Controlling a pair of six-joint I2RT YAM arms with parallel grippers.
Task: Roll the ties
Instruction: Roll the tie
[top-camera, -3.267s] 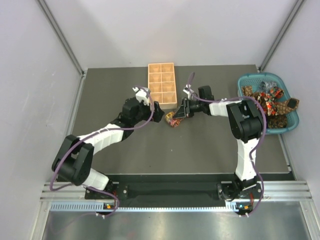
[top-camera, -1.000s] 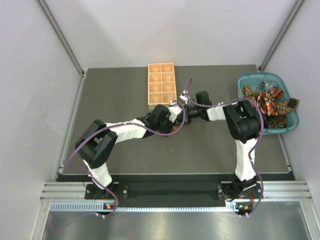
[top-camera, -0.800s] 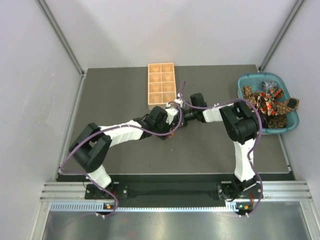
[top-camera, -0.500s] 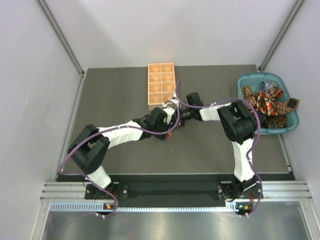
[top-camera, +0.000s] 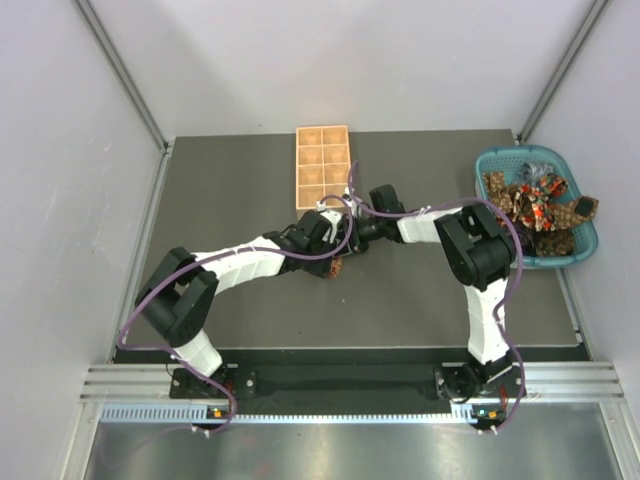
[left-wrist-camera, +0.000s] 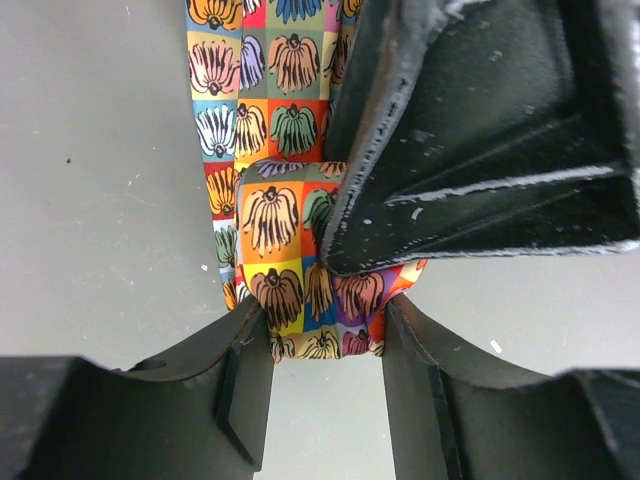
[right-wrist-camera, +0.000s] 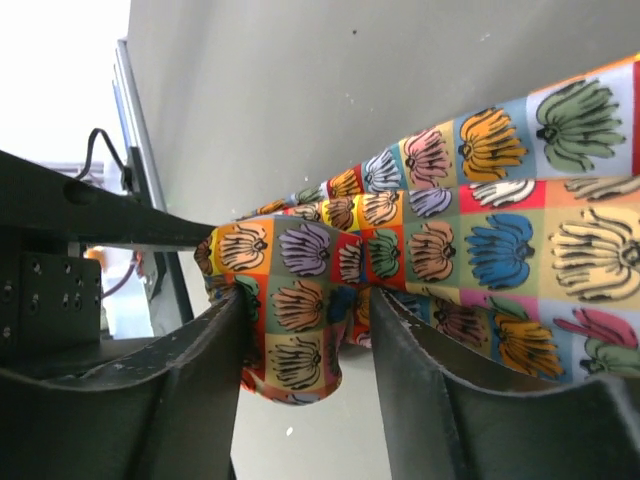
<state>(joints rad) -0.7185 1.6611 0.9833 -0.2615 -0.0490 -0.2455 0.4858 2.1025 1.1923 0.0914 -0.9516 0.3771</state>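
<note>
Tie (left-wrist-camera: 270, 220) on the grey table (top-camera: 230, 190), white walls (top-camera: 350, 60) around; left jaws and right jaws clamp it.

No legible txt
No labels, brands, nos. or signs can be read in top or wrist views.

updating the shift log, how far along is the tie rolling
Done: nothing finished shows; the visible compartments of the wooden tray look empty. In hand: one colourful tie, partly folded over on itself on the table, pinched by both the left gripper and the right gripper. Left: finishing that roll, then the heap of ties in the teal basket.
</note>
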